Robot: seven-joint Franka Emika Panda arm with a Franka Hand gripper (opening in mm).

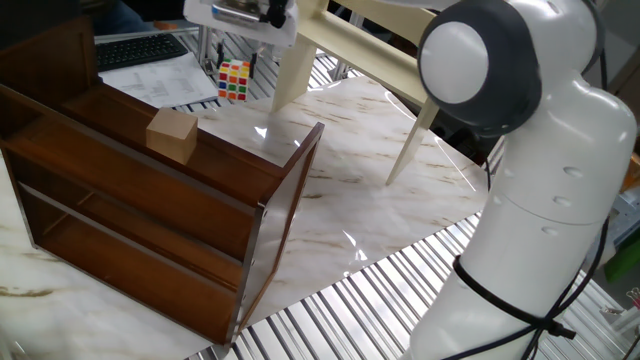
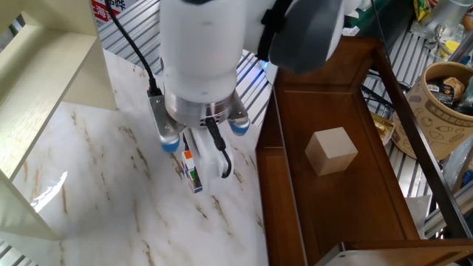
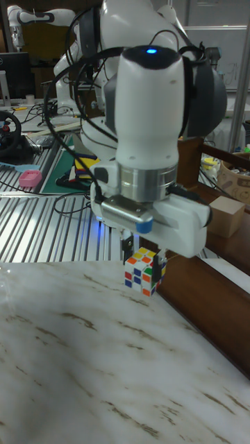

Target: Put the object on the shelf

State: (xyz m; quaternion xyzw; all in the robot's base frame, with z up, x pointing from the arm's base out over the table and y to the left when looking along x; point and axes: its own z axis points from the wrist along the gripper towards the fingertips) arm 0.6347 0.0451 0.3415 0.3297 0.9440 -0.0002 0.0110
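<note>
The gripper (image 3: pixel 144 258) holds the cube (image 3: pixel 143 270) tight between its two fingers, up in the air above the marble desk (image 3: pixel 90 361). The cube does not touch the desk. In one fixed view the cube (image 1: pixel 234 80) only looks to be past the far edge of the desk, because it is held high. In the other fixed view the cube (image 2: pixel 192 167) is a little way left of the long side of the shelf (image 2: pixel 340 199), still on the desk side of it. The gripper (image 2: pixel 198 164) points straight down. A plain wood block (image 1: pixel 172 134) sits on the top board of the shelf, well apart from the cube. The shelf stands on the desk with its long boards running along one edge. A cream frame (image 1: pixel 345 50) stands at the far side of the desk, with one slanted leg coming down onto the marble.
</note>
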